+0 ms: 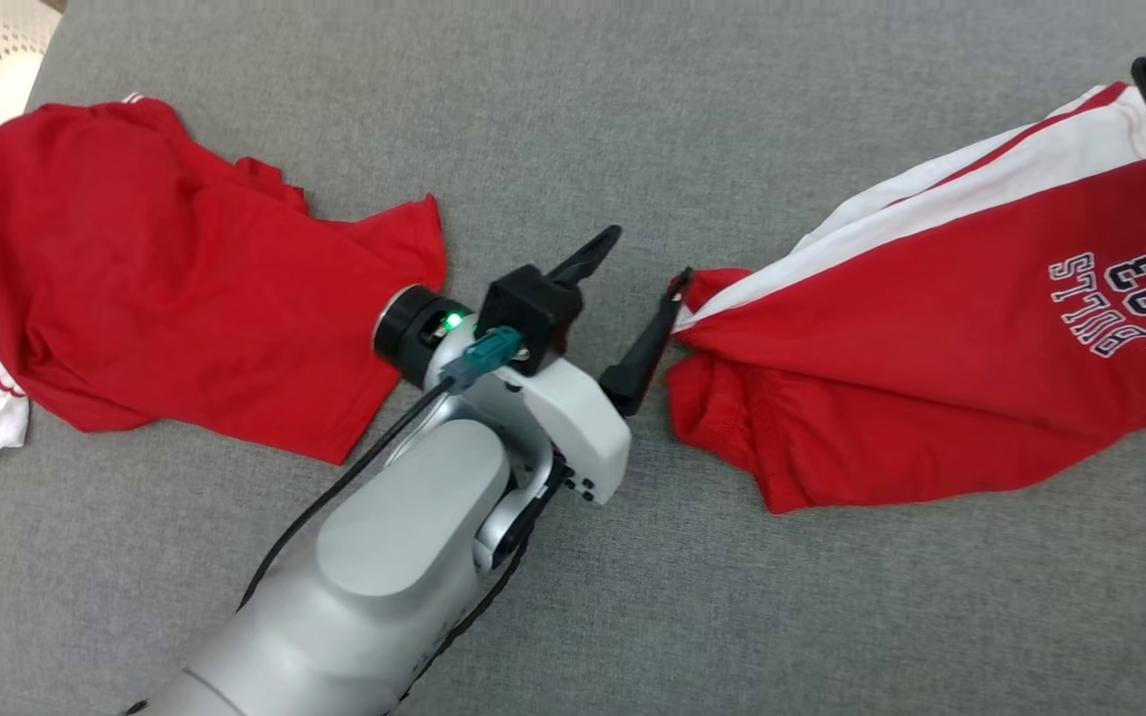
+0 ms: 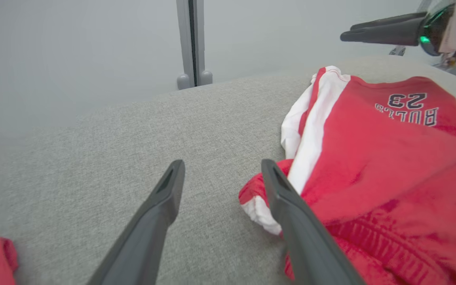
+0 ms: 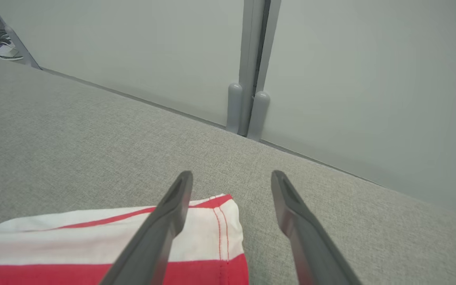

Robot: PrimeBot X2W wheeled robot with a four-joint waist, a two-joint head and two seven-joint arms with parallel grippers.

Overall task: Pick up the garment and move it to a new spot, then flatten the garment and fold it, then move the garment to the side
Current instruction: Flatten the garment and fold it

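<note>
Garment (image 1: 931, 378) just right of the spread left claw (image 1: 648, 257)

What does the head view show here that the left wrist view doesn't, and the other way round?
Head view adds the full spread of the red T-shirt with its white sleeve, and the left arm's pale forearm. Left wrist view adds pale wall panels and a grey post in the background. Both show the red shorts printed BULLS 23 with a white stripe, the grey fabric surface, the left gripper, open at the shorts' edge, and the right gripper at their far end.
</note>
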